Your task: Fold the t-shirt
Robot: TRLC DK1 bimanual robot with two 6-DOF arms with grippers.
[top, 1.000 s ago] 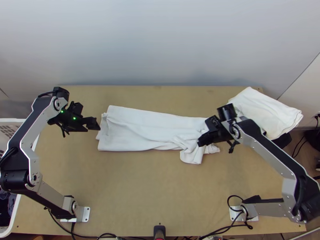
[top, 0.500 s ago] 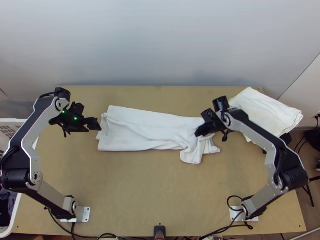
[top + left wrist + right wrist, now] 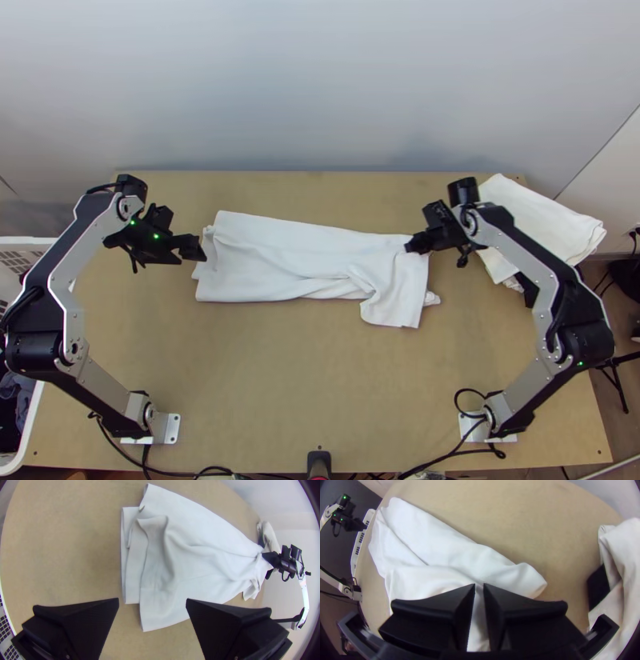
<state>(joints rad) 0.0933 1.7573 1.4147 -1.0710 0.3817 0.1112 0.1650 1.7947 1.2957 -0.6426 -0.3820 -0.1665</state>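
One white t-shirt, laid as a long, layered strip from left to right across the middle of the table; left end with stepped edges, right end rumpled, with a flap hanging toward the near side. One left gripper, fingers spread apart, holding nothing, just beside the shirt's left end. One right gripper, clenched on the far part of the shirt's right end. One pile of white cloth, far right. One white basket, left edge, with dark cloth inside.
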